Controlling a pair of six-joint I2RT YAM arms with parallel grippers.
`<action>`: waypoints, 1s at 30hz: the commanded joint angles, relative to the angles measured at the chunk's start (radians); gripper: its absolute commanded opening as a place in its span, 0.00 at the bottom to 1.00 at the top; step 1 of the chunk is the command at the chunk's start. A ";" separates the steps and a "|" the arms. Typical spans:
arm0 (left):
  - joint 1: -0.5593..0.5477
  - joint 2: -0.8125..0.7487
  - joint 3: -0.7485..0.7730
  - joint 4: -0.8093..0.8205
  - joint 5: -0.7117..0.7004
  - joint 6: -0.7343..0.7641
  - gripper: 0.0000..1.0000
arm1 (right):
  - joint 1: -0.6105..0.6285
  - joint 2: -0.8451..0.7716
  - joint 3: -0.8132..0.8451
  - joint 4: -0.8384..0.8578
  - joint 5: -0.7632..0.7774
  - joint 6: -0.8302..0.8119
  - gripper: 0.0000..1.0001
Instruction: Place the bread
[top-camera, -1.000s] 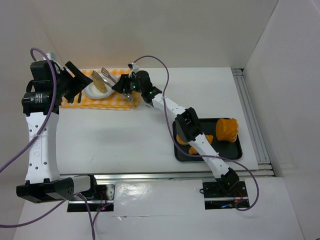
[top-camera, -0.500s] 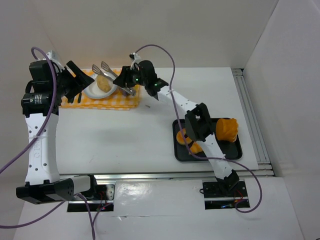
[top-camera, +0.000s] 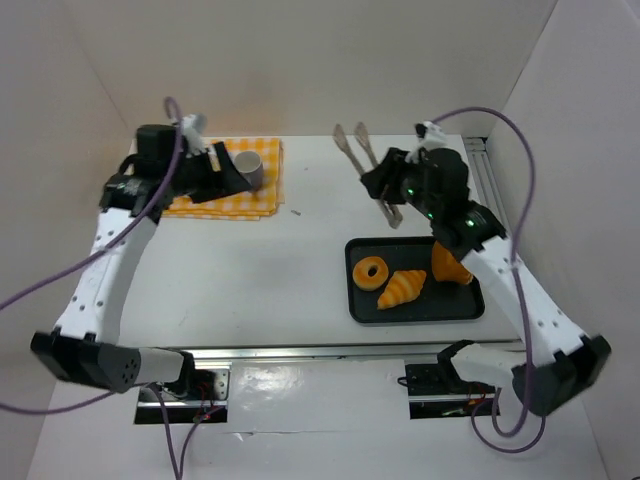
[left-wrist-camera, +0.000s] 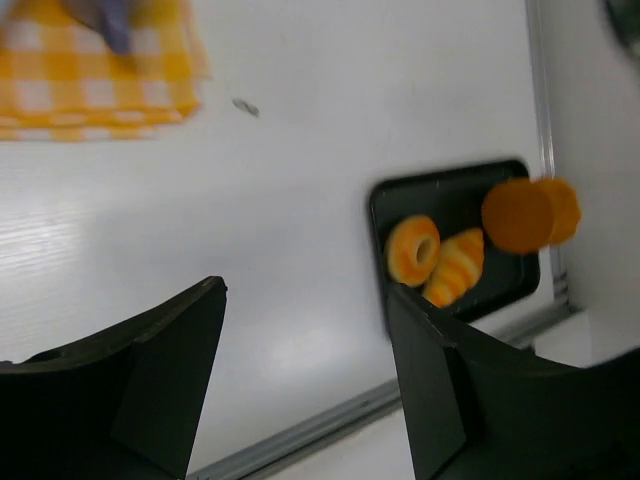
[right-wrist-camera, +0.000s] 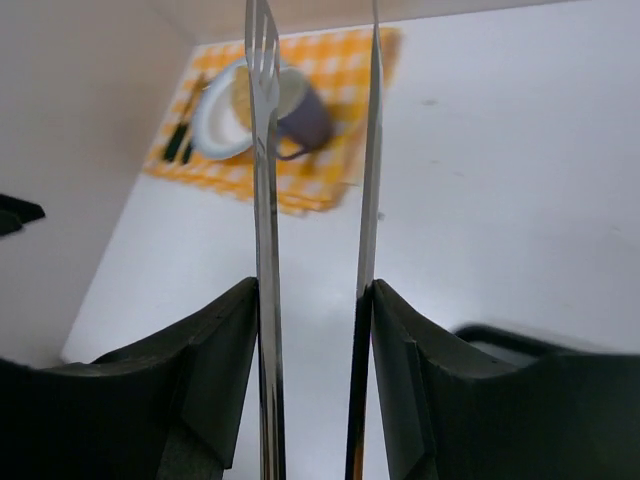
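The bread (right-wrist-camera: 241, 98), a pale tan roll, lies on a white plate (right-wrist-camera: 213, 130) on the yellow checked cloth (right-wrist-camera: 335, 70); the right wrist view shows it partly behind a tong arm. My right gripper (right-wrist-camera: 312, 380) (top-camera: 398, 190) is shut on metal tongs (right-wrist-camera: 266, 200) (top-camera: 368, 165), whose tips stand apart and empty, above the table beyond the black tray (top-camera: 470, 308). My left gripper (left-wrist-camera: 305, 380) (top-camera: 222, 178) is open and empty over the cloth (top-camera: 262, 190). In the top view the left arm hides plate and bread.
A grey-purple mug (right-wrist-camera: 303, 118) (top-camera: 248, 166) stands beside the plate, and dark cutlery (right-wrist-camera: 183, 142) lies on the cloth's left end. The tray holds a ring doughnut (top-camera: 372, 271), a croissant (top-camera: 402, 288) and an orange piece (top-camera: 450, 262). White walls close in the table.
The right arm has pulled the tongs away from the plate and swung right to above the tray's far side, leaving the bread on the plate. The left arm has moved over the cloth.
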 joint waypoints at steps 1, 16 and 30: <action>-0.174 0.116 -0.027 0.009 0.015 0.083 0.78 | -0.053 -0.209 -0.064 -0.245 0.227 0.012 0.54; -0.702 0.599 0.133 0.095 -0.151 0.014 0.72 | -0.141 -0.466 -0.020 -0.678 0.515 0.147 0.57; -0.753 0.778 0.306 0.049 -0.214 0.023 0.71 | -0.132 -0.457 0.011 -0.688 0.471 0.127 0.57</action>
